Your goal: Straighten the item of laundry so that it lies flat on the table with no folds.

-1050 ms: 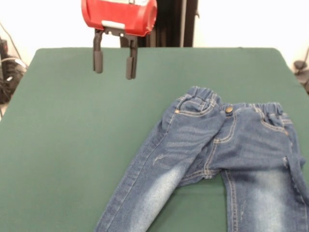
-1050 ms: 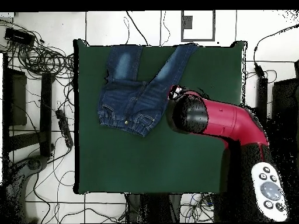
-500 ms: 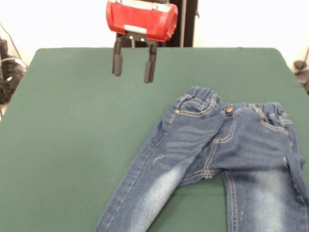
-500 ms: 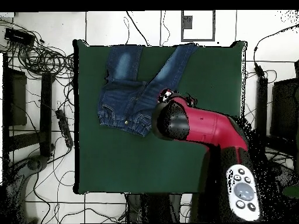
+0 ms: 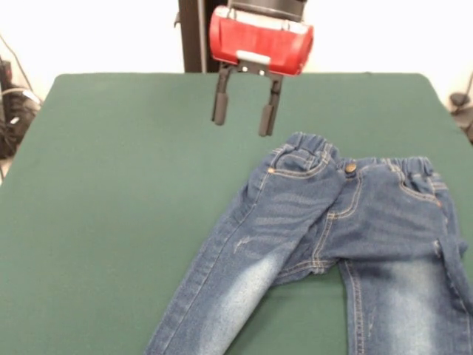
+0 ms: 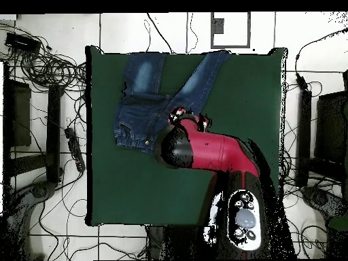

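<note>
Faded blue denim jeans (image 5: 332, 229) on matt green felt-like table (image 5: 111, 192) cloth.

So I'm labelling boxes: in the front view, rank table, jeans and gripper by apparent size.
1. table
2. jeans, partly cut off by the picture's edge
3. gripper, smallest, open above the table

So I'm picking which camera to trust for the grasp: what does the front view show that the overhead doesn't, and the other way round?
Only the front view shows the gripper open, hanging above the table just beside the jeans' waistband, along with the button and pockets; the legs run off the bottom edge. Only the overhead view shows the whole table outline, both legs reaching its far edge, and the cables on the floor; the arm hides the gripper and part of the waistband. Both show the jeans wrinkled, with one leg angled outward.
</note>
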